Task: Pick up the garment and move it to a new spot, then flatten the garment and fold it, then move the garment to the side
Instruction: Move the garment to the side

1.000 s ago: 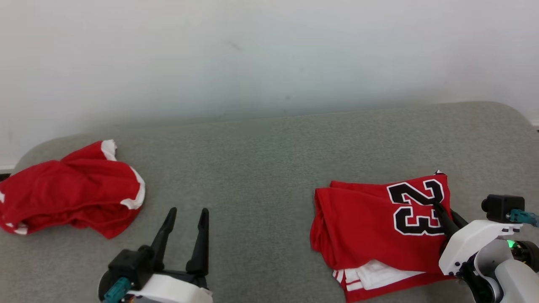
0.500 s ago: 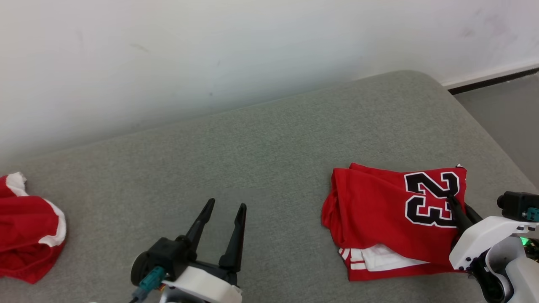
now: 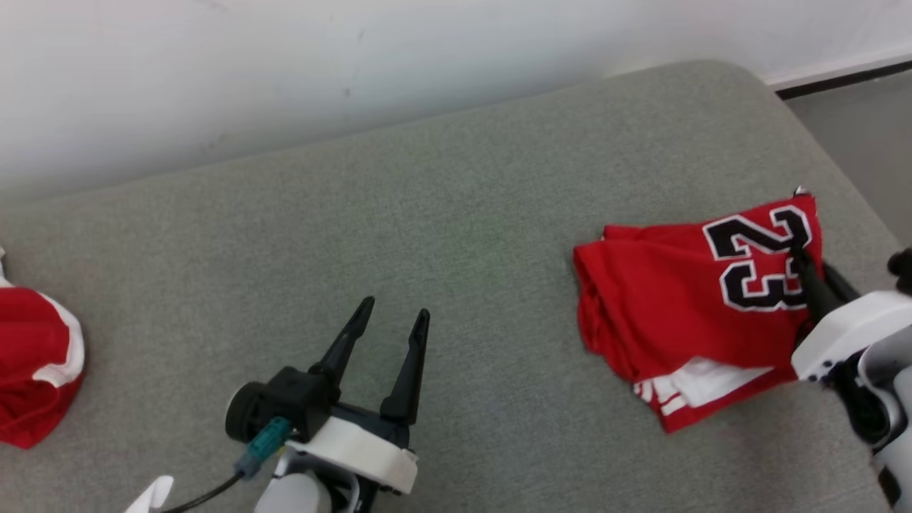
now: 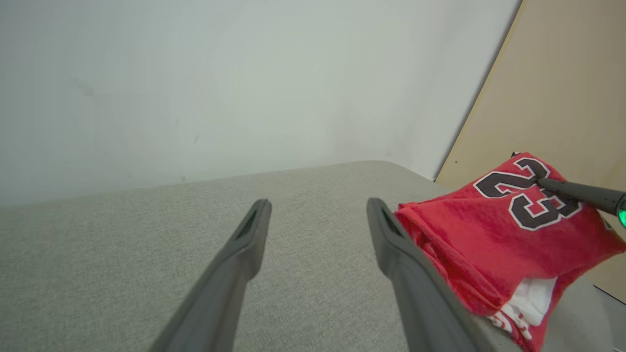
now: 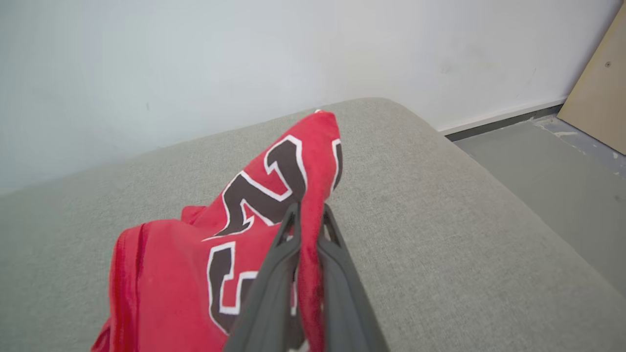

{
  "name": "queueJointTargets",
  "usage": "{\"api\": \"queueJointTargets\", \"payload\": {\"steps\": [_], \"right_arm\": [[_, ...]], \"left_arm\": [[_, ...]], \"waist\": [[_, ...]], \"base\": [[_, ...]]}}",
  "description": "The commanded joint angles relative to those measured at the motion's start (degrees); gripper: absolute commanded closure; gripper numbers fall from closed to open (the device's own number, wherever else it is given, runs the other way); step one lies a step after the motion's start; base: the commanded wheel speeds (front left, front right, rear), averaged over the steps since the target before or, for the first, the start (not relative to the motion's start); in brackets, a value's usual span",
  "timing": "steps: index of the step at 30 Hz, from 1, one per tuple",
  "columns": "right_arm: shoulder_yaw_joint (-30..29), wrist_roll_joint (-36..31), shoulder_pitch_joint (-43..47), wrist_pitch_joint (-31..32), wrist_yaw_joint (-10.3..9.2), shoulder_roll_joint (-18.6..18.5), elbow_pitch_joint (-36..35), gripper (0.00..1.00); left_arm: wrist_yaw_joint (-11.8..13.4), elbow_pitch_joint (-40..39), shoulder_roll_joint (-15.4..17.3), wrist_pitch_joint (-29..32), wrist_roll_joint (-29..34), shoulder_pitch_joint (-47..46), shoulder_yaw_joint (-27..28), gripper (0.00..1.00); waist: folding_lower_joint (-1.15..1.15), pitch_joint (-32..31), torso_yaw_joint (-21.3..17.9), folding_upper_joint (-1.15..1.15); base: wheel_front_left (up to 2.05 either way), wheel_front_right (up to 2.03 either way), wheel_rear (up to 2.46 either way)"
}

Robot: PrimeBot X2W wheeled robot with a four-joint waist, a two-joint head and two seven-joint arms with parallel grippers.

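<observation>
Single marking I can read: number 23 (image 3: 757, 262), black digits edged in white, on the red jersey (image 3: 662, 313). I read it whole in the head and left wrist views. In the right wrist view, a fold cuts it.

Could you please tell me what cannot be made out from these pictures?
1. Second red garment, head view: cut off by the left edge; its kind is unclear.
2. Folded jersey, head view: lower layers hidden under its top layer.
3. Right gripper, right wrist view: the number of layers pinched is hidden by the fabric itself.
</observation>
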Motion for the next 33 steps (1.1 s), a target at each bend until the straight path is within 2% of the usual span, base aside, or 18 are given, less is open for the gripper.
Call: {"api": "queueJointTargets", "payload": {"steps": [1, 9, 13, 18, 25, 30, 31, 32, 33], "right_arm": [[0.0, 0.5, -3.0, -0.5, -0.11, -1.6, -0.3, 1.00], [2.3, 2.5, -15.2, -0.1, -0.11, -10.1, 2.3, 1.00], [2.1, 3.8, -20.8, -0.9, -0.12, -14.4, 6.2, 1.00], [0.5, 3.9, -25.5, -2.7, -0.12, -17.9, 12.3, 1.00], [-2.9, 3.1, -30.9, -5.3, -0.12, -21.0, 23.3, 1.00], [-3.5, 1.1, -33.5, -6.4, -0.11, -20.8, 29.2, 1.00], [-3.3, 0.6, -34.0, -6.3, -0.11, -20.3, 30.4, 0.84], [-3.1, 0.2, -34.3, -6.5, -0.11, -20.0, 31.3, 0.57], [-3.0, -0.4, -34.6, -6.8, -0.11, -19.9, 32.3, 0.00]], "left_arm": [[-0.3, -0.2, 0.6, 0.0, 0.8, -1.5, 0.0, 0.00], [-1.0, -0.9, 1.4, 0.0, 2.7, -6.3, -0.5, 0.00], [-1.0, -1.3, 2.1, 0.0, 3.1, -8.2, -0.2, 0.00], [-1.0, -1.1, 2.9, 0.1, 3.5, -9.3, -0.1, 0.00], [-0.7, -1.1, 3.6, 0.4, 3.9, -10.0, 0.0, 0.00], [-0.3, -1.1, 3.9, 0.5, 3.8, -10.0, 0.1, 0.00], [-0.2, -1.1, 3.9, 0.5, 3.8, -9.9, 0.1, 0.00], [-0.1, -1.1, 3.9, 0.5, 3.7, -9.8, 0.2, 0.00], [0.0, -1.0, 3.9, 0.5, 3.6, -9.7, 0.2, 0.00]], "waist": [[-0.01, 4.7, 2.8, -0.01], [-0.01, 15.7, 7.2, -0.01], [-0.01, 19.9, 8.7, -0.01], [-0.01, 23.4, 9.9, -0.01], [-0.01, 26.2, 11.7, -0.01], [-0.01, 26.8, 12.4, -0.01], [-0.01, 26.7, 12.5, -0.01], [-0.01, 26.6, 12.6, -0.01], [-0.01, 26.3, 12.7, -0.01]], "base": [[0.00, 0.00, 0.00], [0.00, 0.00, 0.00], [0.00, 0.00, 0.00], [0.00, 0.00, 0.00], [0.00, 0.00, 0.00], [0.00, 0.00, 0.00], [0.00, 0.00, 0.00], [0.00, 0.00, 0.00], [0.00, 0.00, 0.00]]}}
